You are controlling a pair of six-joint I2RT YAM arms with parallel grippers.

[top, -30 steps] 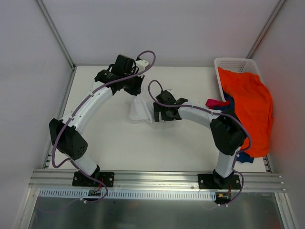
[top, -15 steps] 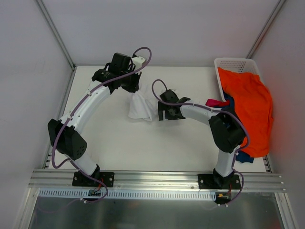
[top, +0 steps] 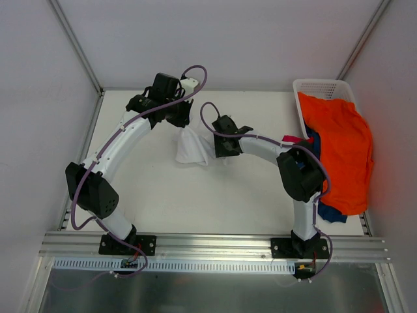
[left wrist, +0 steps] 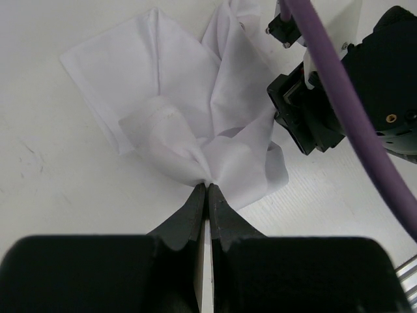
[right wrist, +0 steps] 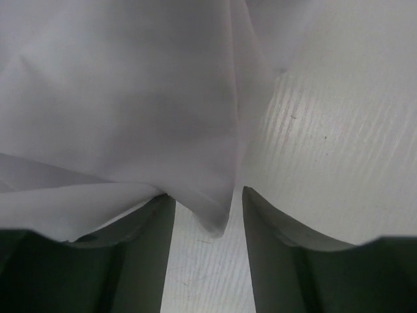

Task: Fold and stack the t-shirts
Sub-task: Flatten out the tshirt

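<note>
White shirt (top: 191, 147) lies bunched near the back of the tabletop (top: 195, 202). The left arm (top: 124, 140) curves up and over it, and the left claw (left wrist: 207, 189) is pinched tight on a fold. The right arm (top: 267, 149) bends across low; the right claw (right wrist: 206, 199) is half apart, a shirt edge hanging between.

You have a white table (top: 195, 195) before you, closed in by pale walls (top: 215, 39) with grey metal struts (top: 75, 45) at the back corners. A white plastic lattice basket (top: 320, 85) sits at its far right corner. A ribbed aluminium rail (top: 215, 242) runs along its near edge.
</note>
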